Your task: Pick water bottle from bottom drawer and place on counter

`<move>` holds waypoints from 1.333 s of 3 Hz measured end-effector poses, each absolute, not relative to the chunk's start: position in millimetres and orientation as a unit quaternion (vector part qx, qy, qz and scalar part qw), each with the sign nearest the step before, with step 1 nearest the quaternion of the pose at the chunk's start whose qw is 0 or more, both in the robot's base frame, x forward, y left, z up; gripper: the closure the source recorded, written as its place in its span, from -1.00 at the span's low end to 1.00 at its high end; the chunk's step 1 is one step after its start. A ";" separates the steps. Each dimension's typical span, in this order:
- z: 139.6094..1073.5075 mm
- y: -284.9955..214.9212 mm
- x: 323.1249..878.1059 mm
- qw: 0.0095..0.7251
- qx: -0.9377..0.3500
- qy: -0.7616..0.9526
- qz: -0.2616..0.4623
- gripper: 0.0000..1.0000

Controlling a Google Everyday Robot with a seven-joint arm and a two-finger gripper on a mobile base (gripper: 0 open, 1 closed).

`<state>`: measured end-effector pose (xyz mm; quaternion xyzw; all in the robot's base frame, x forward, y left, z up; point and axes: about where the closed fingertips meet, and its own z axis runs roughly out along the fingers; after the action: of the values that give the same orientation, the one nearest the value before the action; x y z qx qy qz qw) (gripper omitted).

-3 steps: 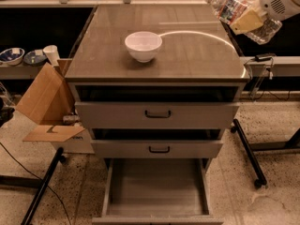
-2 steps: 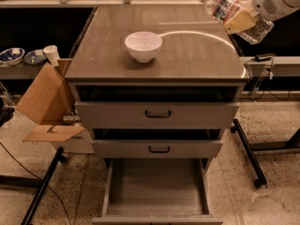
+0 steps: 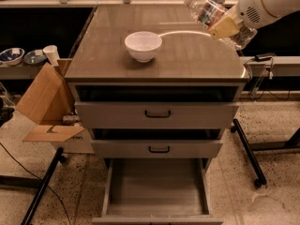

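Note:
The water bottle (image 3: 206, 11), clear and crinkled with a coloured label, hangs tilted on its side above the back right of the counter (image 3: 187, 60). My gripper (image 3: 224, 26) is shut on the water bottle, its tan fingers (image 3: 226, 27) clamped around the body, and the white arm comes in from the upper right. The bottom drawer (image 3: 157, 191) is pulled open below the two upper drawers, and its grey inside holds nothing.
A white bowl (image 3: 143, 46) stands on the counter left of centre. A cardboard box (image 3: 44, 102) leans beside the cabinet's left side. Two small bowls and a cup sit on a low shelf (image 3: 18, 71) at far left. Black stand legs (image 3: 248, 153) flank the cabinet.
The gripper with the water bottle has moved left, from beyond the counter's right edge to above its back right corner.

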<state>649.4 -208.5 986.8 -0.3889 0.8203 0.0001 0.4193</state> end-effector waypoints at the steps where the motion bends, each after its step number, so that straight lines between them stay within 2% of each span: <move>1: 976.0 -204.3 640.0 0.416 -0.384 0.824 0.011 1.00; 2: 975.8 -204.1 640.0 0.416 -0.384 0.824 0.011 1.00; 4: 971.1 -167.4 686.9 0.415 -0.424 0.805 0.017 1.00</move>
<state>686.9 -167.4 971.1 -0.4238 0.8046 0.0172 0.4155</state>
